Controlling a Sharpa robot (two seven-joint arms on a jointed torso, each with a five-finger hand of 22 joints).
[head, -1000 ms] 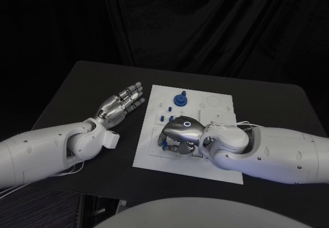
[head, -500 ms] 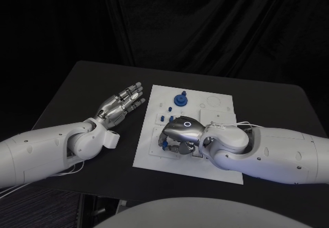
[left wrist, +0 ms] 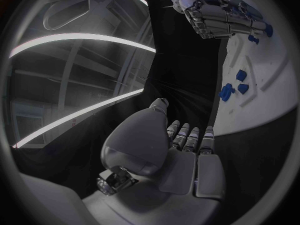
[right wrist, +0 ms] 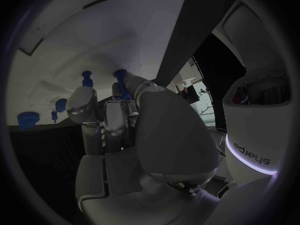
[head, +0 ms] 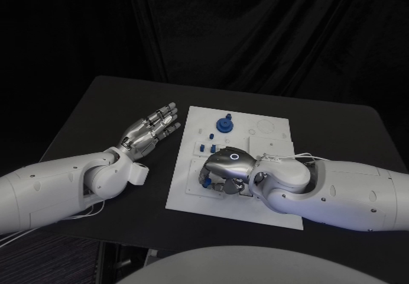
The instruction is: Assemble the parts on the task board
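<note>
The white task board lies in the middle of the black table. My right hand hangs over the board's near left part with its fingers curled down. In the right wrist view these fingers pinch a blue peg, and a second blue peg stands beside it. A large blue knob stands at the board's far side, and small blue pieces lie nearer the middle. My left hand hovers flat and open over the table just left of the board, holding nothing.
The left wrist view shows the board's edge with the small blue pieces and my right hand beyond them. Bare black table lies left of the board and on its right.
My right hand has shifted very slightly toward the board's near edge. The left hand and the loose parts have not moved.
</note>
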